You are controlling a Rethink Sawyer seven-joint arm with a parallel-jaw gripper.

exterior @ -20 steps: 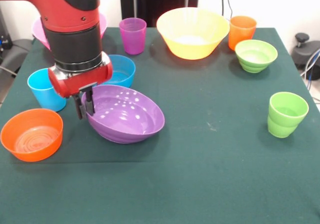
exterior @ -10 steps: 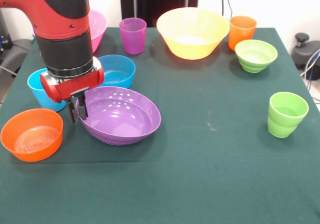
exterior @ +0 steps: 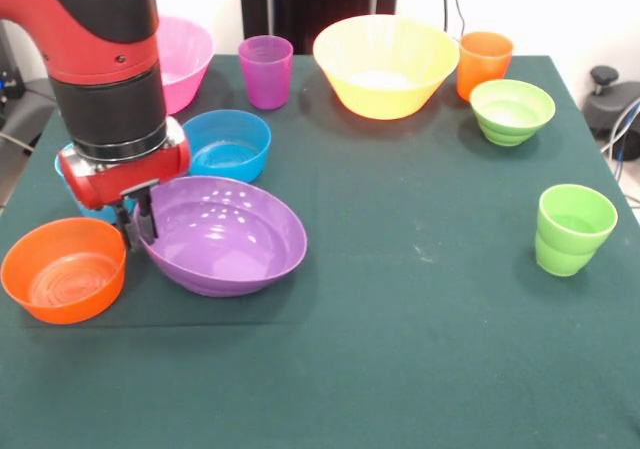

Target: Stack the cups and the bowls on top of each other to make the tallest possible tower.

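Jaws (exterior: 139, 224) of the red and black arm, as you see from the front view, are clamped on the rim of the wide purple bowl (exterior: 225, 237), which sits tilted on the green bench (exterior: 420, 339). Just beside that bowl lie the small orange bowl (exterior: 63, 269) and the small blue bowl (exterior: 228, 144). At the far side you find the pink bowl (exterior: 185, 54), purple cup (exterior: 265, 70), yellow-orange bowl (exterior: 385, 64), orange cup (exterior: 484, 63) and small green bowl (exterior: 511, 111). Well apart stands the lime green cup (exterior: 573, 229).
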